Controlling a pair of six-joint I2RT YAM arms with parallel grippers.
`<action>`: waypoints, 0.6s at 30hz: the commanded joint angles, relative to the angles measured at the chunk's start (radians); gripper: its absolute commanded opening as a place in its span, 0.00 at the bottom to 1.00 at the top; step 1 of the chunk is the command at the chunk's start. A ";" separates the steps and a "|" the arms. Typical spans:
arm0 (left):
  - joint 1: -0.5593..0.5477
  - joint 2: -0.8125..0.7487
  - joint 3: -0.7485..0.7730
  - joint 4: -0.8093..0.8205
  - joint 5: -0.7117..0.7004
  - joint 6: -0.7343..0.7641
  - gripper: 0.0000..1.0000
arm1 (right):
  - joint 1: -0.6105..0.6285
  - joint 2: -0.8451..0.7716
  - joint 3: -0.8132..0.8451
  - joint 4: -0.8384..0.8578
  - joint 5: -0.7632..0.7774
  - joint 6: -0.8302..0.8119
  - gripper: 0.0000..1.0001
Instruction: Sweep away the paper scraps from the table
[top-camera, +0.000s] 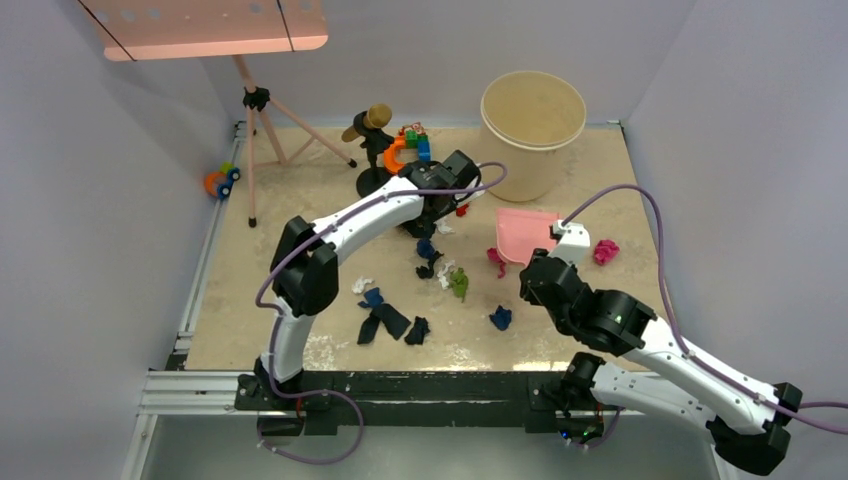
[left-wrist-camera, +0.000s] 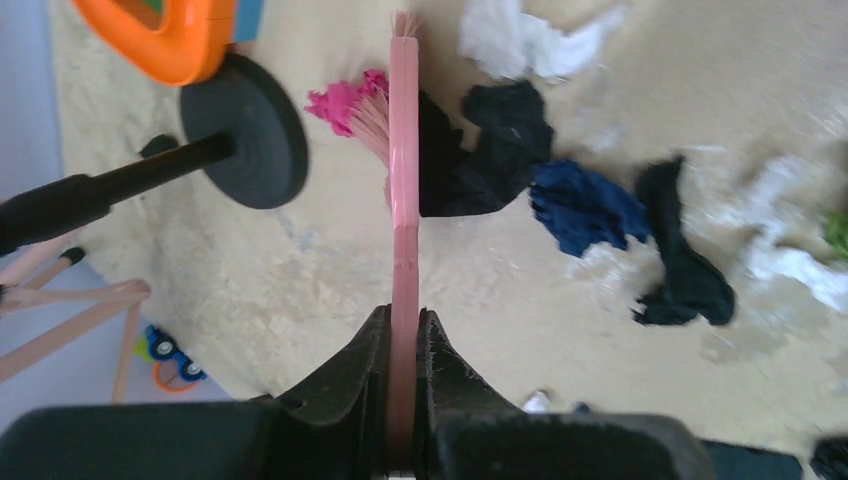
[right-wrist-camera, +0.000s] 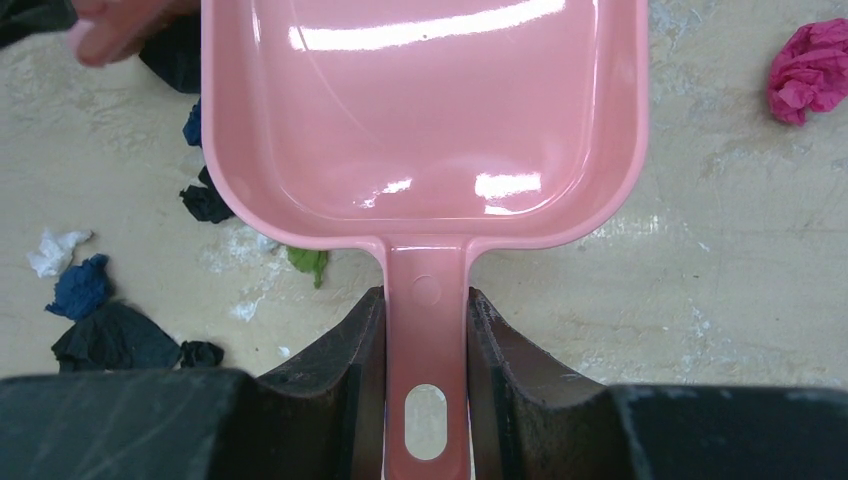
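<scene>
Looking down from above, we see the paper scraps (top-camera: 428, 248) strewn over the middle of the beige worktop (top-camera: 300, 210). Most are dark navy or blue, with a few white ones, a green wad (top-camera: 459, 283) and a red bit (top-camera: 462, 210) among them. A pink wad (top-camera: 605, 251) lies apart on the right, on the far side of the dustpan.

The left gripper (left-wrist-camera: 403, 322) is pinching the thin handle of a pink brush (left-wrist-camera: 403, 180), which we see edge-on from the left wrist. The brush's bristles fan towards a magenta scrap (left-wrist-camera: 345, 100) on one side, and a dark navy scrap (left-wrist-camera: 480, 150) lies against it on the other. Near the brush stands the round black base of a stand (left-wrist-camera: 245, 130).

The right gripper (right-wrist-camera: 427, 312) is clamped on the handle of a pink dustpan (right-wrist-camera: 420, 120), one finger on either side. The pan is just right of the main cluster of scraps, and we cannot tell whether its front lip touches the worktop. From the right wrist we see dark and blue scraps to the pan's left, and the green wad peeks out at its rear edge.

Along the far side of the worktop are a tan tub (top-camera: 533, 120), toy blocks with an orange ring (top-camera: 405, 148) and a pale tripod (top-camera: 262, 130)
</scene>
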 joint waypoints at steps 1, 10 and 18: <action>-0.018 -0.121 -0.047 -0.087 0.185 -0.049 0.00 | -0.005 -0.014 0.058 -0.007 0.047 0.025 0.00; -0.019 -0.389 -0.084 -0.089 0.200 -0.215 0.00 | -0.006 -0.044 0.066 -0.021 0.035 0.030 0.00; -0.012 -0.476 -0.087 -0.511 -0.120 -0.780 0.00 | -0.005 -0.034 0.072 -0.016 0.000 0.031 0.00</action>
